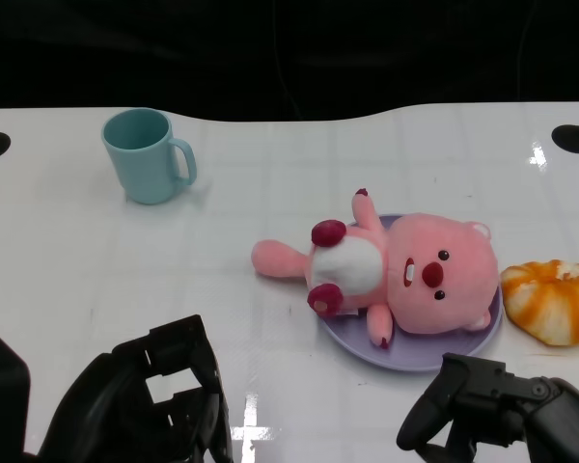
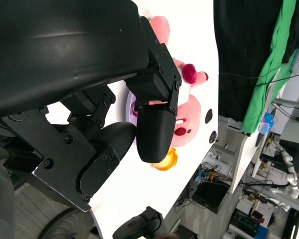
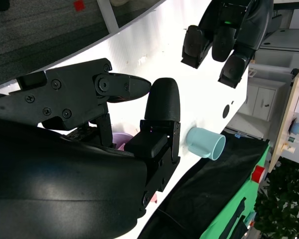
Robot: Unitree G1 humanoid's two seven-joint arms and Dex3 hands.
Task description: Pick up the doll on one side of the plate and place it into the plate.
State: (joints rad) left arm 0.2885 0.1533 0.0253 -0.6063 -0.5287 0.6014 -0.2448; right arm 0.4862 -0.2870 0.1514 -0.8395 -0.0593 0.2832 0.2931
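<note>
A pink plush doll [image 1: 405, 275] lies on its back on the lilac plate [image 1: 420, 359], with one leg and an arm hanging over the plate's left rim. The left wrist view catches the doll [image 2: 188, 107] past the fingers. My left hand [image 1: 140, 405] hovers at the near edge of the table, left of the plate, fingers closed and holding nothing. My right hand [image 1: 497, 410] sits just in front of the plate, fingers loosely spread and empty. The right wrist view shows a sliver of the plate [image 3: 120, 140] and my left hand [image 3: 224, 35] beyond.
A teal mug [image 1: 147, 155] stands at the back left, also seen as the mug [image 3: 205, 143] in the right wrist view. An orange-and-white plush piece [image 1: 555, 301] lies right of the plate. Black holes [image 1: 572, 138] mark the table's far corners.
</note>
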